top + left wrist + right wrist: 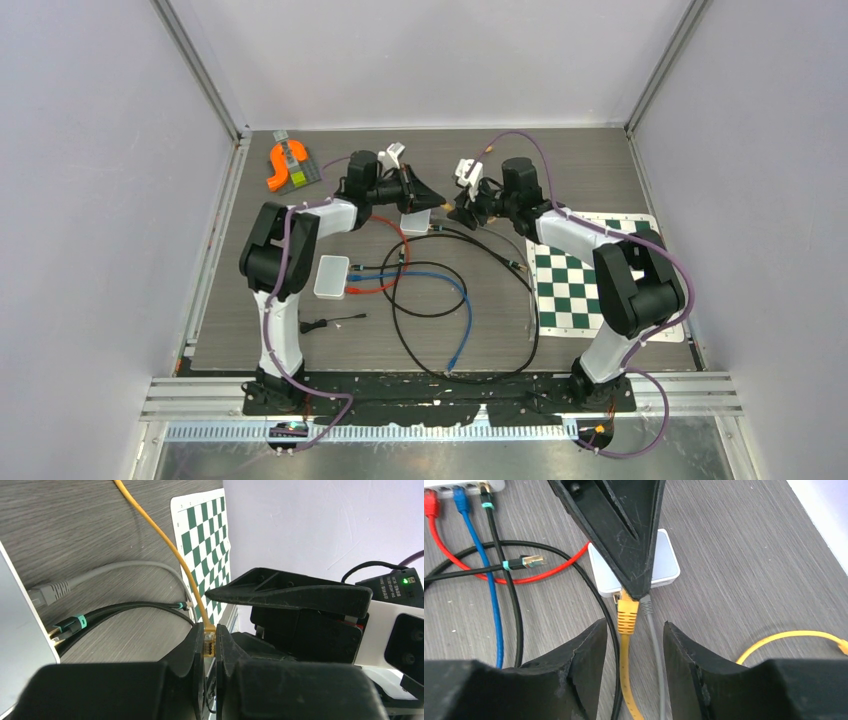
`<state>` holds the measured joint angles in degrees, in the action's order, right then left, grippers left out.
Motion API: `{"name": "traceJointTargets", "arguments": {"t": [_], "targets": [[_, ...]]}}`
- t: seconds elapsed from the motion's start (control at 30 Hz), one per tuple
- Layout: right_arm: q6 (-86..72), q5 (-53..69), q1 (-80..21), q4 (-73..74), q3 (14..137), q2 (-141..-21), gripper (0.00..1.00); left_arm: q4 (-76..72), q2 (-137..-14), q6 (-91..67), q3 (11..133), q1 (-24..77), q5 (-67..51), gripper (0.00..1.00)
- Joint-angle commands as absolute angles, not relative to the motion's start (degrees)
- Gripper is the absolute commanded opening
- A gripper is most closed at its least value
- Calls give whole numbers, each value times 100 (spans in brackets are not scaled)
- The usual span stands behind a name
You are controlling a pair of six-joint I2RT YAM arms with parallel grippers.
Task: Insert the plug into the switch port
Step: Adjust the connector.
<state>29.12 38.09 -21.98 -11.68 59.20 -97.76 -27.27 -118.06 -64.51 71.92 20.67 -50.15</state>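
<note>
Handover step, plug in the air between the grippers. L gripper (633, 587) is pinched tight on the yellow plug (627, 615). Plug nose sits in L's fingertips, well above the white switch (666, 567) and the seated grey cable (646, 605). R gripper (635, 630) fingers stand apart, straddling the yellow cable (624, 680) w/o contact.

Recommend, once at the port:
- Keep plug square to the port.
- Push straight along its axis.
- Avoid nudging the grey neighbour.
- Switch looks light and may slide back, so brace it w/ L if needed.
</note>
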Motion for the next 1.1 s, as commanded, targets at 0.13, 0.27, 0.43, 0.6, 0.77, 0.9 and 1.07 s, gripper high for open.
{"name": "traceJointTargets", "arguments": {"t": [0.13,0.27,0.43,0.6,0.77,0.9,1.07], "targets": [[3814,3128,-2444,-351,6412,-9642,49,-1947,-11275,-6090,7304,2145,-4648,0],[3930,3088,-2541,-207,6504,-9692,49,-1570,-11175,-5854,7358,2153,-4545,0],[3957,3056,-2662,-180,6660,-9768,41,-1523,-11187,-5831,7378,2160,-4510,0],[4002,3008,-2712,-127,6744,-9814,30,-1493,-11196,-5846,7349,2162,-4432,0],[4045,2952,-2709,-96,6791,-9920,13,-1635,-11150,-5972,7348,2162,-4427,0],[4076,2888,-2724,87,6876,-9993,26,-1649,-11127,-6069,7378,2162,-4369,0],[4024,2808,-2720,133,6915,-10079,21,-1495,-11127,-6157,7429,2171,-4370,0]]}}
